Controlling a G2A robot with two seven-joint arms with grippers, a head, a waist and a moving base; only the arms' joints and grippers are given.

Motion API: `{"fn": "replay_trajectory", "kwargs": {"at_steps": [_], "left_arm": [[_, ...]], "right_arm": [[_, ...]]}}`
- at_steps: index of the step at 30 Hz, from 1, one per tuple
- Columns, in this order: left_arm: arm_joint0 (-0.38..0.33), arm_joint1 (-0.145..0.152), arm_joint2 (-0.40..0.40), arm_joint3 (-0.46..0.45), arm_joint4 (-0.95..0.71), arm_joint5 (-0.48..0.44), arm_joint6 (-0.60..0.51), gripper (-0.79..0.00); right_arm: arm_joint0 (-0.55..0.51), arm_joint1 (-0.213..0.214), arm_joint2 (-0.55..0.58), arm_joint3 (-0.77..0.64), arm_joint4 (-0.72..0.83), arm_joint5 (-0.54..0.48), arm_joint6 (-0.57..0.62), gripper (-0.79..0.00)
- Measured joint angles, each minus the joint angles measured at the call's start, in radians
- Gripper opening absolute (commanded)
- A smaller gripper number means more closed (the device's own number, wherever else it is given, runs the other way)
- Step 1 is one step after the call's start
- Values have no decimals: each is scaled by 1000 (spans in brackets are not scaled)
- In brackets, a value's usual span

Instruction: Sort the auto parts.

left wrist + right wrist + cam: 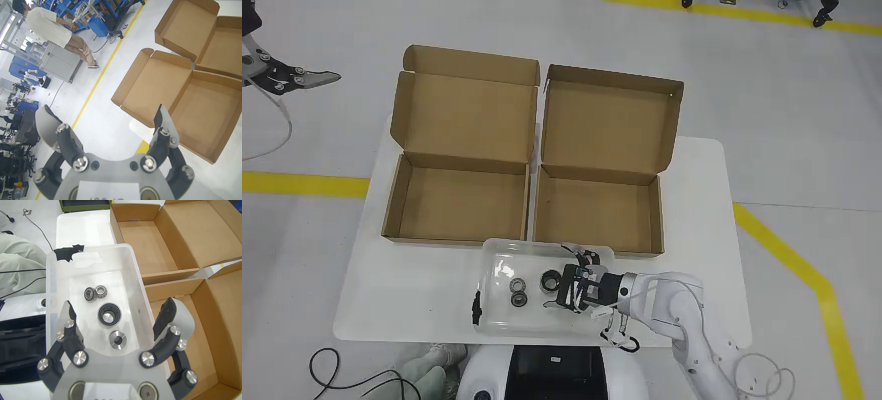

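While the right fingers [165,315] hang spread, empty, over the bin [136,262], the black bearing [109,314] lies just left, centred on their gap. Left fingers [165,123], spread too, are well away.

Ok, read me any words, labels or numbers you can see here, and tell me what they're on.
White label on the left gripper mount: print cut off at the picture's edge, unreadable.
Torn white sticker on the clear bin: blank.
Cardboard boxes: no print visible.
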Motion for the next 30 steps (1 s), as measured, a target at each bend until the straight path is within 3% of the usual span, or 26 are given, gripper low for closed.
{"fn": "replay_trajectory", "kwargs": {"at_steps": [13,22,26,30], "left_arm": [[0,0,0,0,0,0,0,0],[0,0,0,0,0,0,0,0],[0,0,0,0,0,0,0,0],[0,0,0,0,0,0,0,0]], "right_arm": [[-1,3,-9,1,-5,8,-4,0],[18,14,-77,10,-71,-32,25,0],[27,16,-90,33,-68,-13,24,-120],[42,18,-98,65,-59,2,34,-132]]}}
